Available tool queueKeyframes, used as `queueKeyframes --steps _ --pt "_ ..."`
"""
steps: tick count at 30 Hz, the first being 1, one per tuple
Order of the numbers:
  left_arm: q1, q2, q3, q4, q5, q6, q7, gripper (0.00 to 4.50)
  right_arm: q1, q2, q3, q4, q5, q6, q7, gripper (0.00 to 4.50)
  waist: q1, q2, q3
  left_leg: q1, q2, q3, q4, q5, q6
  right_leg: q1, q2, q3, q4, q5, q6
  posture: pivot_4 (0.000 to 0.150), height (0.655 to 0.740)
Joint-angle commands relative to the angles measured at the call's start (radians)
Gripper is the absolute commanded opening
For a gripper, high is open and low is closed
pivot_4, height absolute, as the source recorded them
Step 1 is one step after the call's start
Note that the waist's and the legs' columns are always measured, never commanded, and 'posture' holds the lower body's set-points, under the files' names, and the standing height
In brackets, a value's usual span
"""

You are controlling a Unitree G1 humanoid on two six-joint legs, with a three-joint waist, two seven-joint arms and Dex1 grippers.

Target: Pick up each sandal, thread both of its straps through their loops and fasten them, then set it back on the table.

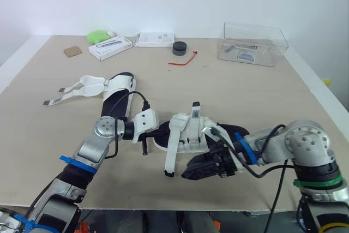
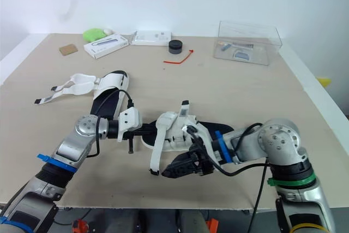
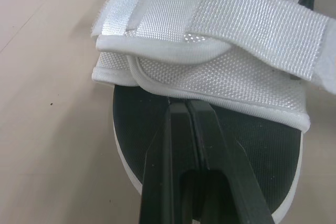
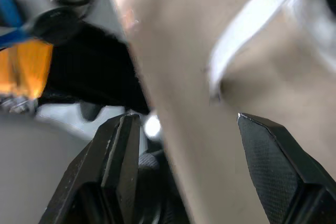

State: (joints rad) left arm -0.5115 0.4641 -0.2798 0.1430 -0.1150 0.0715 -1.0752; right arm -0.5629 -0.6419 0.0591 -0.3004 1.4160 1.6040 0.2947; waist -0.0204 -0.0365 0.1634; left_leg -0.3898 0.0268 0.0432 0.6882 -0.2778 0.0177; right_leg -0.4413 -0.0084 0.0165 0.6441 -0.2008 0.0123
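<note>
Left gripper (image 3: 187, 104): you have its fingers pressed together, gripping nothing, tips on the near sandal (image 1: 191, 132)'s toe end.
Right gripper (image 1: 192, 172): part open, empty, just beside that sandal's loose strap (image 1: 171, 154).

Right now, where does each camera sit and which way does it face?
Left eye view: on the head, facing forward and down over the beige table; both arms show.
Right eye view: beside it, same scene.
Left wrist view: along the left gripper's shut jaws, at the white-strapped, black-soled sandal.
Right wrist view: along the right gripper's open jaws, at the table edge and a white strap.
Shared: head and left wrist views both show that sandal.
</note>
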Motion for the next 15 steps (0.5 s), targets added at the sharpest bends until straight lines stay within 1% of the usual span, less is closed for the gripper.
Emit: queueKeyframes --steps 1,9,15 --pt "0.004 0.003 -0.024 0.024 0.028 0.005 -0.005 0.0 -0.02 0.034 -0.038 0.031 0.033 -0.022 -0.09 3.2 0.0 0.0 0.0 0.0 0.0 0.0 0.0 0.0 0.0 0.0 0.0 0.0 0.0 0.0 0.0 0.15 0.74" --pt "0.007 -0.006 -0.028 0.022 0.028 0.006 -0.002 0.0 -0.045 0.083 -0.003 0.06 0.142 -0.06 -0.236 3.2 0.0 0.0 0.0 -0.001 0.0 -0.001 0.0 0.0 0.0 0.0 0.0 0.0 0.0 -0.001 -0.001 0.15 0.74" --pt "0.014 -0.002 -0.027 0.015 0.027 0.008 -0.005 0.0 -0.042 0.071 0.051 0.049 0.249 -0.107 -0.315 3.2 0.001 0.0 0.0 -0.001 0.0 -0.001 0.0 0.0 0.0 0.0 0.0 0.0 0.0 -0.001 0.0 0.15 0.74"
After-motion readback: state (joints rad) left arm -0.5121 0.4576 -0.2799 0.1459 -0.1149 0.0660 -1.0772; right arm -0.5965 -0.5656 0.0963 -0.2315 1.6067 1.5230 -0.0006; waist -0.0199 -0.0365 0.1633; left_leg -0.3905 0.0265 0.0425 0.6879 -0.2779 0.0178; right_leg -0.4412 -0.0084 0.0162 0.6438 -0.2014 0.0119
